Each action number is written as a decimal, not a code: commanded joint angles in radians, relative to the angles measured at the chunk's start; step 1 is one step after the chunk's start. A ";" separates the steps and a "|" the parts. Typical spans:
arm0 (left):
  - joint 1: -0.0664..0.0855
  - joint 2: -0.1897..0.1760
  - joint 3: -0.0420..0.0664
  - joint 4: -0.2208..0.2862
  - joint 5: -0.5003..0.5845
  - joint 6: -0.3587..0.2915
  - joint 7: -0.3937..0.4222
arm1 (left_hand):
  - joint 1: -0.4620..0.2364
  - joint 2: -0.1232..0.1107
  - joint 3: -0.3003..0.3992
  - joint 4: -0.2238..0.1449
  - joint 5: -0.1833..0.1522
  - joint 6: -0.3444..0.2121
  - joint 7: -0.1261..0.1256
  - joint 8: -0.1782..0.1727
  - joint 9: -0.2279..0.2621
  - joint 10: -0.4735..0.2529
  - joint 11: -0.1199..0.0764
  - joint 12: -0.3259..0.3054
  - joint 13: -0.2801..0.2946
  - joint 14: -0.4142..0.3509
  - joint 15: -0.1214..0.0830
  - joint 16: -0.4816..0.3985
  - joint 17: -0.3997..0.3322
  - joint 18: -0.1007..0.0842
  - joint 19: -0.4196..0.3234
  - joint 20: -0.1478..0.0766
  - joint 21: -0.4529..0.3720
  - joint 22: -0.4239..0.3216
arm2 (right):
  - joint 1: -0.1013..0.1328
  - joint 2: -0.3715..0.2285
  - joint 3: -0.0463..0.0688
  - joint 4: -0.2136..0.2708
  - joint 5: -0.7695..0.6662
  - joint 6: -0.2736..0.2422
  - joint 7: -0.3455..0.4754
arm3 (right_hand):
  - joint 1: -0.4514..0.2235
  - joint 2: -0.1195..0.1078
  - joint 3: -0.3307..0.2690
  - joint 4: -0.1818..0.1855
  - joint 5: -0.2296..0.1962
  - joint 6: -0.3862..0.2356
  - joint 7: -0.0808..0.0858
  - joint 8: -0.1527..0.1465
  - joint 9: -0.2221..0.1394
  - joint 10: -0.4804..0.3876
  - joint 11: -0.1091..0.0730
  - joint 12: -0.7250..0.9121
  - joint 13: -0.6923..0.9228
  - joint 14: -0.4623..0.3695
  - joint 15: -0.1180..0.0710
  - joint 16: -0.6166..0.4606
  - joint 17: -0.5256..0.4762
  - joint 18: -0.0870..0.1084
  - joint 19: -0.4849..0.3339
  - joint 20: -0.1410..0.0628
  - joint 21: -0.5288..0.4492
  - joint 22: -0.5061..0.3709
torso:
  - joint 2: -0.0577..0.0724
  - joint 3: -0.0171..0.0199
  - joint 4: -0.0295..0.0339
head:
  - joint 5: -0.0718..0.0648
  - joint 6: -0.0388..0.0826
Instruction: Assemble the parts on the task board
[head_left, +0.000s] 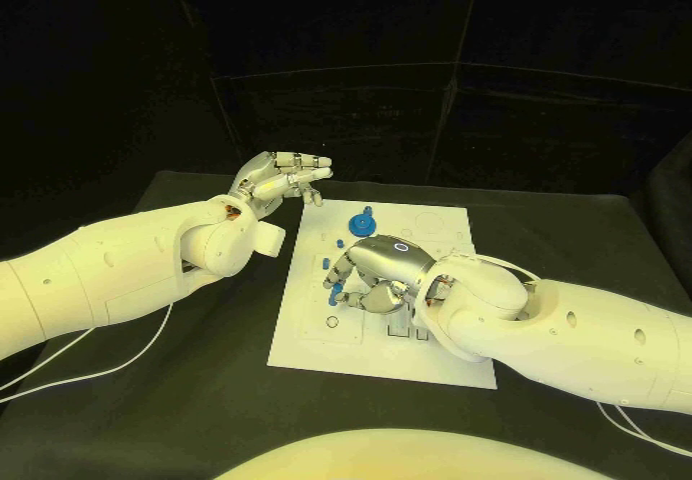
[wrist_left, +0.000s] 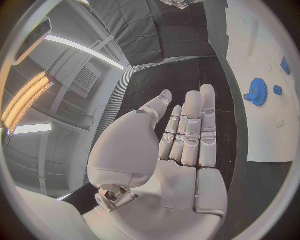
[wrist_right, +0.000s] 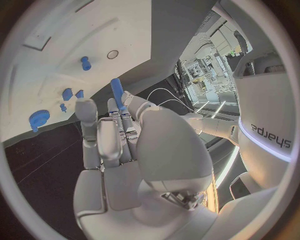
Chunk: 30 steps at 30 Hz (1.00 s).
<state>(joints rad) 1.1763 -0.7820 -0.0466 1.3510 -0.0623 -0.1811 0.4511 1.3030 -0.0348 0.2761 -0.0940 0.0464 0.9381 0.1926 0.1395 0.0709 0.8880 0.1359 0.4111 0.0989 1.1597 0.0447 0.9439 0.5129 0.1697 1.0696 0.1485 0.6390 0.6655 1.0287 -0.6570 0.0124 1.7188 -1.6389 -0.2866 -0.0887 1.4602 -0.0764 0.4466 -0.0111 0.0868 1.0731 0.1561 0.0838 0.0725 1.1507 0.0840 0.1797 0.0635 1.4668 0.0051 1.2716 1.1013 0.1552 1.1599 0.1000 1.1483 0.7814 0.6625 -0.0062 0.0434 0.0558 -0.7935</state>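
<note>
Task board (head_left: 451, 358): white plate lying flat mid-table on the black table (head_left: 606, 240).
Blue gear (head_left: 364, 222): seated near the board's far edge.
Blue peg (wrist_right: 116, 89): pinched upright by the right hand, over the board.
Right hand (head_left: 378, 272): closed around the peg, above the board's middle.
Left hand (head_left: 281, 178): raised off the board's far left corner, fingers straight and together, nothing held.

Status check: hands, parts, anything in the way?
Left hand open, off board. Right hand pinching blue peg over task board. Blue gear seated. Nothing blocking.
</note>
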 joint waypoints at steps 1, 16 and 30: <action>0.001 0.001 0.001 0.001 0.010 0.013 0.001 | -0.002 0.009 -0.008 0.000 0.001 0.009 0.000 0.004 0.001 0.002 -0.007 0.003 0.000 -0.005 0.001 -0.006 -0.001 0.014 0.007 -0.001 -0.003 -0.002 | -0.008 0.017 0.001 -0.023 0.001 0.008 0.034 | -0.002 -0.009 0.009 0.000 0.004 0.004 0.001 -0.001 -0.001 0.002 0.001 -0.006 0.001 0.026 -0.006 0.007 0.000 -0.009 0.008 0.001 0.004 0.001 | -0.001 0.0013 -0.0024 | 0.009 -0.003; 0.002 0.004 0.001 -0.002 0.010 0.013 0.002 | -0.003 0.009 -0.009 0.001 0.001 0.009 0.000 0.004 0.001 0.003 -0.007 0.005 0.000 -0.005 0.000 -0.005 -0.002 0.014 0.007 -0.001 -0.004 -0.002 | -0.029 0.065 -0.004 -0.079 -0.022 0.067 0.018 | -0.003 -0.008 0.015 -0.003 0.009 0.003 0.002 -0.003 -0.002 0.001 0.003 -0.011 0.001 0.026 -0.005 0.007 -0.002 -0.009 0.006 0.002 0.004 0.000 | -0.001 0.0009 -0.0016 | 0.013 -0.006; 0.002 0.006 0.001 -0.007 0.010 0.015 0.001 | -0.003 0.009 -0.010 0.001 0.001 0.009 0.001 0.004 0.001 0.004 -0.007 0.005 0.000 -0.005 0.000 -0.005 -0.002 0.014 0.008 -0.001 -0.004 -0.002 | -0.033 0.072 -0.005 -0.088 -0.033 0.126 0.007 | -0.005 -0.006 0.019 -0.004 0.012 0.006 0.002 -0.003 -0.002 0.004 0.003 -0.012 0.002 0.025 -0.004 0.006 -0.004 -0.008 0.004 0.003 0.005 -0.001 | -0.001 0.0014 -0.0018 | 0.016 -0.012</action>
<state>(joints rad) 1.1764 -0.7772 -0.0465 1.3443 -0.0578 -0.1775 0.4497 1.3030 -0.0348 0.2704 -0.0938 0.0464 0.9380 0.1926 0.1394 0.0707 0.8919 0.1321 0.4110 0.0988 1.1598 0.0447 0.9439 0.5120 0.1697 1.0696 0.1485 0.6390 0.6647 0.9948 -0.5859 0.0069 1.6306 -1.6584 -0.1911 -0.0760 1.4602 -0.0765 0.4608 -0.0165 0.0932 1.0730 0.1562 0.0837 0.0716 1.1501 0.0843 0.1680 0.0633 1.4668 0.0051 1.2755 1.0984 0.1553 1.1599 0.1000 1.1483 0.7811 0.6617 -0.0047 0.0418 0.0714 -0.8043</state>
